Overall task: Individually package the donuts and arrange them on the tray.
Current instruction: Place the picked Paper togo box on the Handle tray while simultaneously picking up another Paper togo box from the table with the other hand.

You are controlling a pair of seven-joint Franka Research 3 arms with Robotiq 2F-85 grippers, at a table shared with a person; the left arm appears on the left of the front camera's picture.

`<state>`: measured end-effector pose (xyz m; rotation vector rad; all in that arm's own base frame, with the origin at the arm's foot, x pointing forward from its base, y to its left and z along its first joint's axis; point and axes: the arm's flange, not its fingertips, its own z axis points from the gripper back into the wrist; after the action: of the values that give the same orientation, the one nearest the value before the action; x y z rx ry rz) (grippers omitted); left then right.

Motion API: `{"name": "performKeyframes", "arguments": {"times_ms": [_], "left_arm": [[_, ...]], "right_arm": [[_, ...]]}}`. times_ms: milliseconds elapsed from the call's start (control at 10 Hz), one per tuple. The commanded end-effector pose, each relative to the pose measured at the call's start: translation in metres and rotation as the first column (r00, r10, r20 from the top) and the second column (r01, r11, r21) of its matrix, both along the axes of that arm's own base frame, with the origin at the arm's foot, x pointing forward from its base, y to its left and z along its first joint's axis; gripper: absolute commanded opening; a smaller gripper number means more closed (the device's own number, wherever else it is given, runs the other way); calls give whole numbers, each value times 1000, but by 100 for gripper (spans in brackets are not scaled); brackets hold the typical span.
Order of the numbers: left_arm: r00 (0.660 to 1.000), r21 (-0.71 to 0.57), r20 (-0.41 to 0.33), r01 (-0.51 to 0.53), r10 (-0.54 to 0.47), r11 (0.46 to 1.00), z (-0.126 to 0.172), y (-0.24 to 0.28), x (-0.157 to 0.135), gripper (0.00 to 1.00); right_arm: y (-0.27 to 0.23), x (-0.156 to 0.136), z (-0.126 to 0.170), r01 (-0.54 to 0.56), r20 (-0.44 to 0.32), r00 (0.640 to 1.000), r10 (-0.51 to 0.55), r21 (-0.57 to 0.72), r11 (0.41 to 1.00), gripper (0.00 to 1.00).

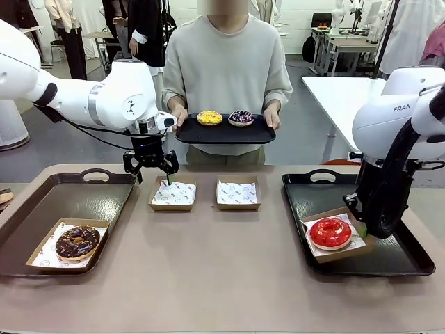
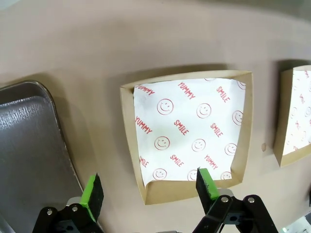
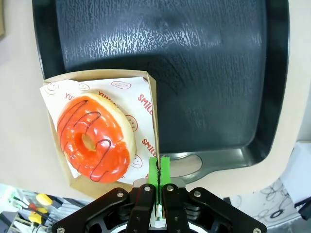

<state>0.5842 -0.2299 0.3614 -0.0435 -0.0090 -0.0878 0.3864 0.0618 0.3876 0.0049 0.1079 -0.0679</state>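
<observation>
A person at the far side holds a black tray carrying the yellow-iced donut and the dark purple donut. The chocolate donut lies in a paper-lined box on the left tray. The glossy red donut lies in a box at the left side of the right tray. My right gripper is shut on that box's wall. My left gripper hangs open above an empty box.
A second empty paper-lined box stands on the table beside the first. The left tray's rim lies close to my left gripper. Bare tabletop stretches along the front between the two trays.
</observation>
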Motion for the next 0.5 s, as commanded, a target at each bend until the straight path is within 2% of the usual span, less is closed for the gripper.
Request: {"name": "performKeyframes", "arguments": {"times_ms": [0,400], "left_arm": [[1000,43,-3,-24,24,999,-4,-4,9,100],[1000,51,-7,-25,25,998,-12,0,9,100]], "right_arm": [[-4,3,-10,-17,15,1000,17,-20,1000,1],[-1,8,-15,-2,30,1000,3,-44,999,1]]}}
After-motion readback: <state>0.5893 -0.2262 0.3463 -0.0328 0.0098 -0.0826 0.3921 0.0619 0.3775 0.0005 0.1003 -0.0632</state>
